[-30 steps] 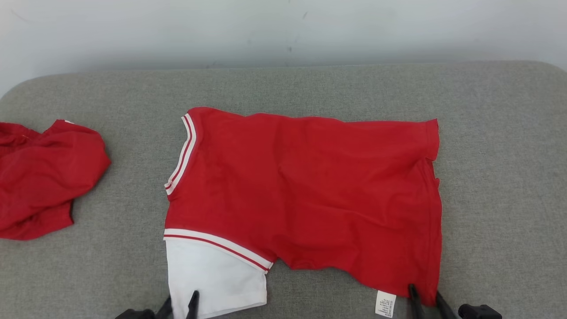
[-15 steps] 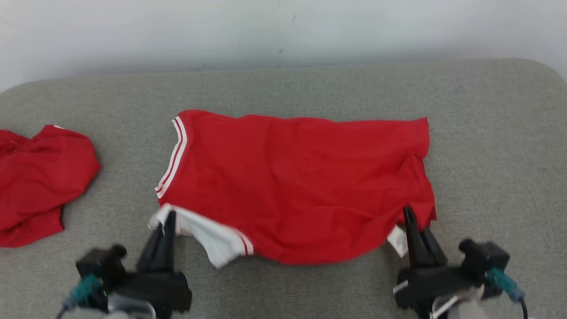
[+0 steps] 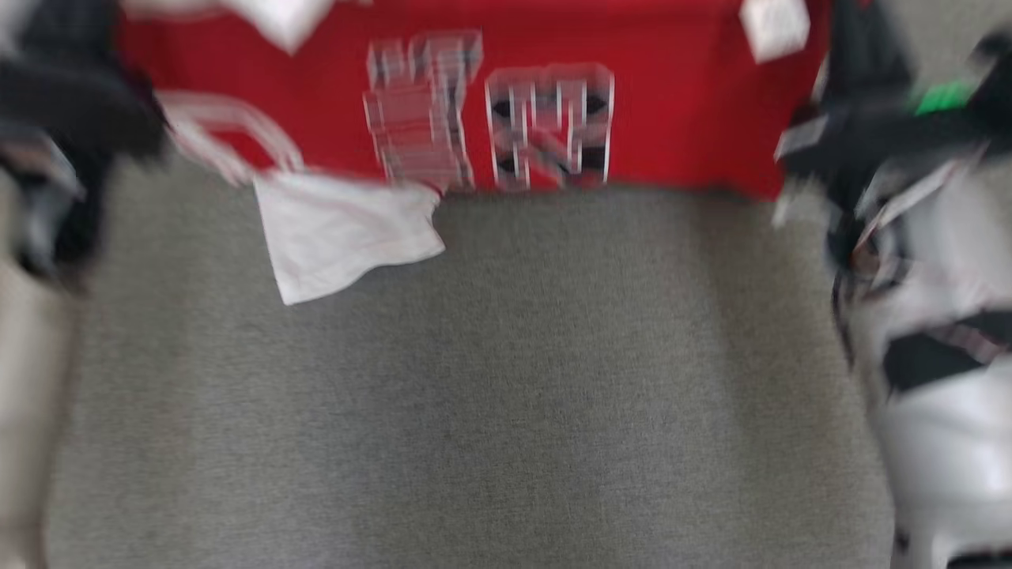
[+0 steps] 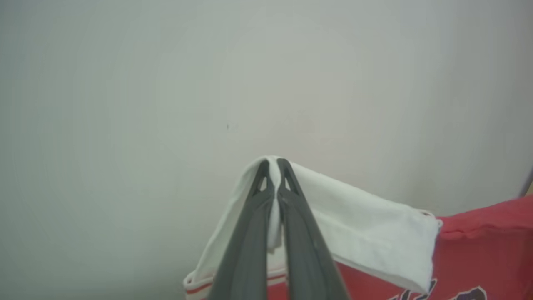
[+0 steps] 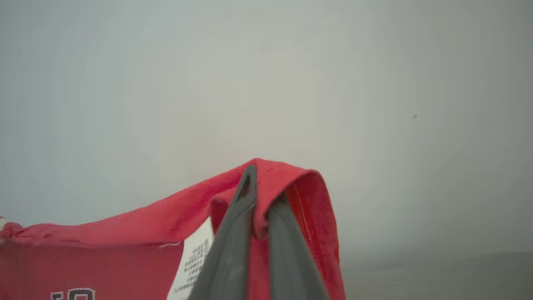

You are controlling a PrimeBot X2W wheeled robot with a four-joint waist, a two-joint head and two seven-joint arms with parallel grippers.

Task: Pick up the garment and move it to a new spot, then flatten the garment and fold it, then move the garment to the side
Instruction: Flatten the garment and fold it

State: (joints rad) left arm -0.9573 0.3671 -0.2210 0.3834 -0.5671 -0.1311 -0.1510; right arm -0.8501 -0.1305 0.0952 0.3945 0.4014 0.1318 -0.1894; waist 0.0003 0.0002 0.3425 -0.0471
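At the bottom centre of the left wrist view, the left gripper is clenched on a fold of the white sleeve of the red T-shirt, the cloth pinched between its two dark fingers and draped over their tips. Bottom centre of the right wrist view, the right gripper is clamped on the shirt's red stitched edge, which folds over the fingertips. A white care label just left of the fingers carries small dark print too fine to read. Pale wall lies behind both. Across the top of the blurred head view the shirt hangs stretched between the two grippers, with the grey upholstered surface below it in the frame. Its white-outlined chest lettering is too smeared to read.
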